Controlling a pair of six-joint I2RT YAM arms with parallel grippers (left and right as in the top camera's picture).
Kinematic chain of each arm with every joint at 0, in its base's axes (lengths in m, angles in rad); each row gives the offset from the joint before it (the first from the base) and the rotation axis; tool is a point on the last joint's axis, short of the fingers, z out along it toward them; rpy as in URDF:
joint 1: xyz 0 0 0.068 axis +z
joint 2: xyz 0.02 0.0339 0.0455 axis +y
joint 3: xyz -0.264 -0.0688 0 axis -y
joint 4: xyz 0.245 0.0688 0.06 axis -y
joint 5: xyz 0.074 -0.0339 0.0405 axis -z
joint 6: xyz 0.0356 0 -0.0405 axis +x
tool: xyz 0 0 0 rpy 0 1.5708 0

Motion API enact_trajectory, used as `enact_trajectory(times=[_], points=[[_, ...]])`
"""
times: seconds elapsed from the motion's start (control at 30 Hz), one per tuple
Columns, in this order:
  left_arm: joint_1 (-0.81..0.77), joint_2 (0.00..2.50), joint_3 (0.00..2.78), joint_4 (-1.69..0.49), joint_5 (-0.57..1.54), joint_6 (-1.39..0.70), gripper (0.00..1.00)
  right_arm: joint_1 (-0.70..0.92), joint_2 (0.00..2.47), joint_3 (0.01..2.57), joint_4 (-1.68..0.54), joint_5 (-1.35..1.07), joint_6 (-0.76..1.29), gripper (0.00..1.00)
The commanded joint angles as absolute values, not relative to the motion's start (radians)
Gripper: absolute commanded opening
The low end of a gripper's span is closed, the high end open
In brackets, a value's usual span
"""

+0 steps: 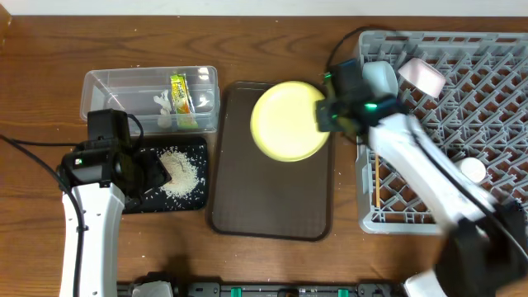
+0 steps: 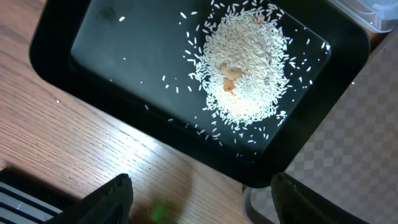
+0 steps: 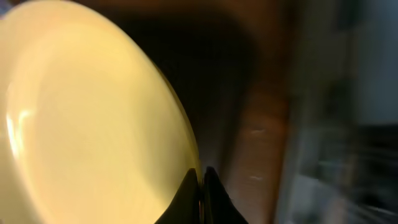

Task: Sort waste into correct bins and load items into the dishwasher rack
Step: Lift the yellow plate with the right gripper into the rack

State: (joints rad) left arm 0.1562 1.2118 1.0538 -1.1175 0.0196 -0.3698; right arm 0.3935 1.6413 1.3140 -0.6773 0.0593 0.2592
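Over brown tray (image 1: 272, 198): right claw (image 3: 200, 186) pinches yellow plate (image 1: 285, 120) rim | left claw (image 2: 202, 202) spread above black tray (image 2: 124, 50)

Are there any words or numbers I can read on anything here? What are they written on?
Snack wrapper in the clear tub: there is print on it, but it is too small and blurred to read.
Yellow plate, black tray, dishwasher rack: no words, numbers or signs show on them.
So nothing here can be read.
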Motion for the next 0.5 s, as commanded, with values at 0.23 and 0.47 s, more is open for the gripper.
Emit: enact_trajectory(times=[0.23,0.47], points=[[0.160,1.203,1.050,-1.117,0.015,-0.379,0.74,0.210,1.342,1.324,-0.792,0.372,0.042,0.01],[0.160,1.203,1.050,-1.117,0.014,-0.379,0.74,0.100,1.300,1.324,-0.809,0.693,-0.141,0.01]])
